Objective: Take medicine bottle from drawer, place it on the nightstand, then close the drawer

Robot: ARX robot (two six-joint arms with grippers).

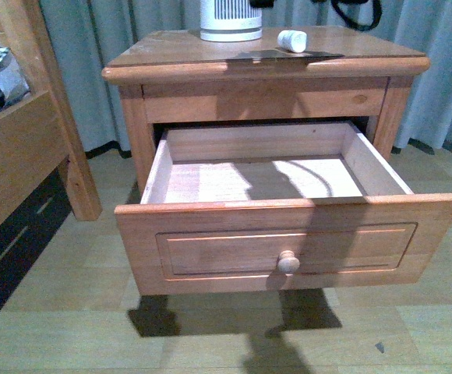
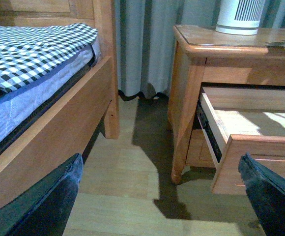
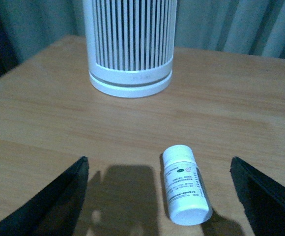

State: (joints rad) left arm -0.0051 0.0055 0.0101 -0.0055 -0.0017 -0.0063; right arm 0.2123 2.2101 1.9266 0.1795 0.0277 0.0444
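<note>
The right gripper is hanging with its jaws spread wide over the nightstand top, holding nothing. Between its two dark fingers the medicine bottle is lying on its side on the wood, touching neither finger (its printed label is facing up). Just beyond the bottle, the white ribbed device is standing upright on the same top.

The left gripper is also gaping, empty, low over the floor between the bed frame and the nightstand.

In the front view part of the right arm is showing at the top edge. The medicine bottle is resting on the nightstand, near the ribbed device. Below, the drawer is standing pulled well out, its round knob facing the camera and its inside bare.
</note>
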